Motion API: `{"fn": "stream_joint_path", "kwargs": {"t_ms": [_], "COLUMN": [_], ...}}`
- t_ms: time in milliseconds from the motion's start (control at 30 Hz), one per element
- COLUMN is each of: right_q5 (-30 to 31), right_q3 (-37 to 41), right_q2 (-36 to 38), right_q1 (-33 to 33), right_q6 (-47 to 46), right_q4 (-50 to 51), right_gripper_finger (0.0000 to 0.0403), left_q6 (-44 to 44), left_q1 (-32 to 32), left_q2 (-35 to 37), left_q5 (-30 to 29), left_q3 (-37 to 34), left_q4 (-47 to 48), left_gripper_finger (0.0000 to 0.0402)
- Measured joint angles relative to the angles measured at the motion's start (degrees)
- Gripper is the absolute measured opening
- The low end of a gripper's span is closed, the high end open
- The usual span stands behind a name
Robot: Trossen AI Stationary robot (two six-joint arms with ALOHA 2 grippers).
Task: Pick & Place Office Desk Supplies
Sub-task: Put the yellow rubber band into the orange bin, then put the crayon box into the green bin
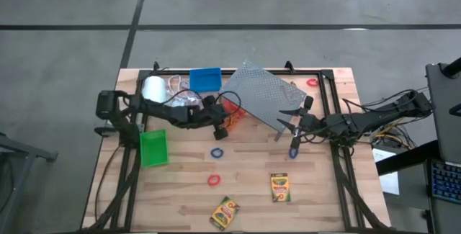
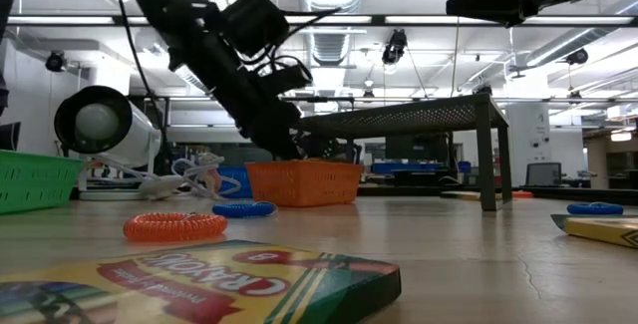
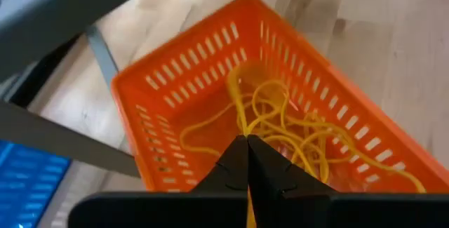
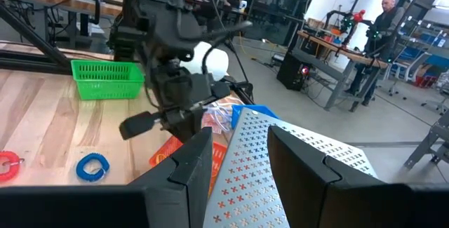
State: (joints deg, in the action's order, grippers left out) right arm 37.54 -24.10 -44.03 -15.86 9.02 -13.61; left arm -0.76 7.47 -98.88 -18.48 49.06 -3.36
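- Nearest the low camera we see a crayon box (image 2: pixel 214 282) lying flat on the counter (image 1: pixel 317 198); a second crayon box (image 1: pixel 279 187) lies near the front right.
- We find a red ring band (image 1: pixel 213 180) just behind the front crayon box and a blue ring band (image 1: pixel 217 152) farther in, toward the middle.
- Another blue ring band (image 1: pixel 293 152) lies under the right arm, and another red ring band (image 1: pixel 312 82) sits at the far right corner.
- Our left gripper (image 3: pixel 247 159) has its jaws clenched tight, poised over the orange bin (image 3: pixel 280 109), which holds loose yellow bands (image 3: pixel 280 126).
- That orange bin sits beside the grey rack (image 1: pixel 270 93).
- Our right gripper (image 1: pixel 288 122) hovers at the rack's front edge with its jaws released, grasping nothing.
- We see the green bin (image 1: pixel 153 148) at the left and the blue bin (image 1: pixel 204 79) at the back, by the white roll (image 1: pixel 153 88).
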Motion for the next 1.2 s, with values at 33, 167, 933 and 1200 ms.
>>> {"fn": "stream_joint_path", "kwargs": {"t_ms": [33,167,933,1200], "right_q5": [0.0,0.0,0.0,0.0], "right_q3": [0.0,0.0,0.0,0.0], "right_q2": [0.0,0.0,0.0,0.0], "right_q1": [0.0,0.0,0.0,0.0], "right_q6": [0.0,0.0,0.1,0.1], "right_q4": [0.0,0.0,0.0,0.0], "right_gripper_finger": [0.0137,0.0137,0.0137,0.0137], "left_q6": [-0.4,-2.0,-2.2,-2.2], "left_q1": [0.5,3.0,4.1,4.1], "left_q2": [-0.1,-0.3,0.7,5.3], "left_q5": [0.7,4.9,8.6,8.2], "left_q3": [0.7,1.5,1.6,1.3], "left_q4": [1.2,3.7,3.4,5.2], "left_gripper_finger": [0.0002,0.0011,0.0158,0.0181]}}
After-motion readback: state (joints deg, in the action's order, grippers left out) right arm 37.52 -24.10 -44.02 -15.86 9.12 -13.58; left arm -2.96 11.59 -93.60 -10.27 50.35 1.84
